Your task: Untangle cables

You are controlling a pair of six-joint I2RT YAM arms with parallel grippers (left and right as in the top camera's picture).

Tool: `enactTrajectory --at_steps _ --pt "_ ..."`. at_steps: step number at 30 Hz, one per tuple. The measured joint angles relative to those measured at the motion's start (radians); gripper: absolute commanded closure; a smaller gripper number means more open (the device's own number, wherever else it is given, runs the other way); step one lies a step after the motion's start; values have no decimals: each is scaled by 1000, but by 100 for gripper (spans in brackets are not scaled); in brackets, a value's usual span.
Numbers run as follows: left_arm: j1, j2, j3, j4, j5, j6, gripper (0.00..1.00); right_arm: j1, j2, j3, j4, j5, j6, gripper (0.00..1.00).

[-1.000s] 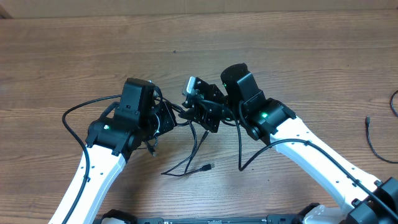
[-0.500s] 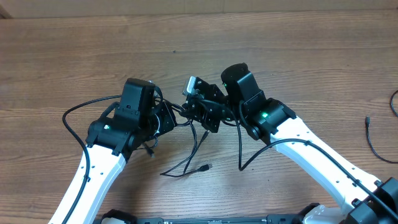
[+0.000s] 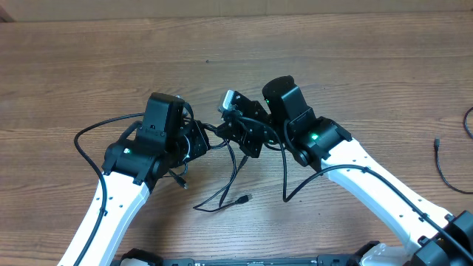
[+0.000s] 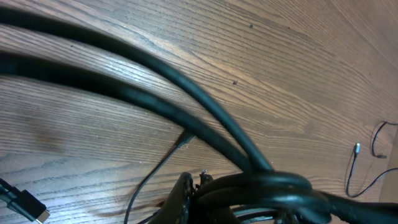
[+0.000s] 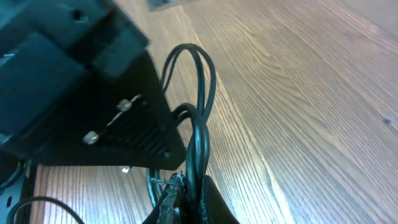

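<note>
The cables (image 3: 219, 131) form a black knot held above the wooden table between my two grippers. My left gripper (image 3: 201, 140) is shut on the bundle from the left; in the left wrist view the cables (image 4: 261, 186) loop right over its jaws (image 4: 196, 190). My right gripper (image 3: 235, 133) is shut on the same knot from the right, with two strands (image 5: 198, 143) squeezed between its fingertips (image 5: 198, 194) and arching up in a loop. Loose strands (image 3: 229, 177) hang down to the table and end in a small plug (image 3: 244, 198).
Another thin black cable (image 3: 442, 164) lies apart at the table's right edge, and shows as a cable (image 4: 356, 168) in the left wrist view. The left arm's own thick lead (image 3: 92, 131) loops out to the left. The left gripper's body (image 5: 62, 93) fills the right wrist view's upper left.
My right gripper has shut on the cables. The loose strands and plug on the table have shifted slightly. The arms have barely moved.
</note>
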Motion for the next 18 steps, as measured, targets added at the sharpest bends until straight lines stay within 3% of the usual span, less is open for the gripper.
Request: enactTrajectory --at_steps 14,18 --pt "0 0 0 -6 -1 -45 96 0 0 0 -2 33 53 96" --pt "-6 0 7 -62 -39 -144 96 1 0 0 -13 23 69 96"
